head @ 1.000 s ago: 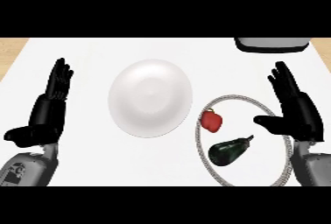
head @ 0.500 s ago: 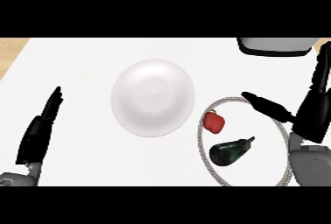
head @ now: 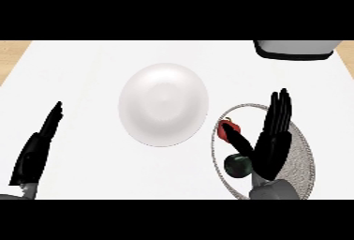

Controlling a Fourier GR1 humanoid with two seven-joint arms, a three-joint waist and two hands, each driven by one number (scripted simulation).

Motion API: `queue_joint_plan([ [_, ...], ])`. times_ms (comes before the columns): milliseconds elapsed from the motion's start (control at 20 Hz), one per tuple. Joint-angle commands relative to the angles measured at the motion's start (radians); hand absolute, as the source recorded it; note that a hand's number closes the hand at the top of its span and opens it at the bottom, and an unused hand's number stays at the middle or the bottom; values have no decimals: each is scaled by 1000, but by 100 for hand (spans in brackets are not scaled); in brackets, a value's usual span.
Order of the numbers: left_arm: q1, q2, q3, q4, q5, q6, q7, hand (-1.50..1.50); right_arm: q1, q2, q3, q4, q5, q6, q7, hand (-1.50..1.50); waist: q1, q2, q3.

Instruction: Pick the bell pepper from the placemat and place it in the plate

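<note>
Right hand [head: 273, 143] over placemat [head: 302, 154] lower right, fingers straight and together, thumb beside red pepper [head: 228, 129], dark vegetable [head: 239, 165] below, white plate [head: 164, 104] centre, left hand [head: 38, 150] lower left, fingers straight, pressed together

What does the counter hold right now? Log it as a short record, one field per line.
plate: round white plate, nothing in it
placemat: round grey placemat, right of plate
pepper: red bell pepper on the placemat's left part
other item: dark green vegetable on the placemat
right hand: black right hand over placemat, fingers straight, beside pepper
left hand: black left hand, open, resting at left edge
</note>
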Motion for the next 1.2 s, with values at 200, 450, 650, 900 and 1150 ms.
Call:
queue_joint_plan([
  [200, 27, 17, 16, -1, 0, -2, -7, 0, 91, 39, -18, 143, 297, 81, 336, -150, -20, 2, -3],
  [450, 54, -7, -2, -14, -8, 11, -25, 0, 21, 40, -22, 125, 437, 241, 605, -150, -5, -3, -2],
  [650, 60, 10, 11, -11, -5, -3, -44, 0, -47, 40, 22, 110, 523, 446, 846, -150, 8, -4, 0],
  [900, 61, 4, 10, 7, 2, -25, -66, 0, -177, 40, 137, 87, 561, 715, 1167, -150, 16, -1, 4],
  [1150, 23, 9, 29, 17, 9, -31, -41, 0, -243, 39, 193, 110, 496, 962, 1322, -150, 3, 2, 6],
])
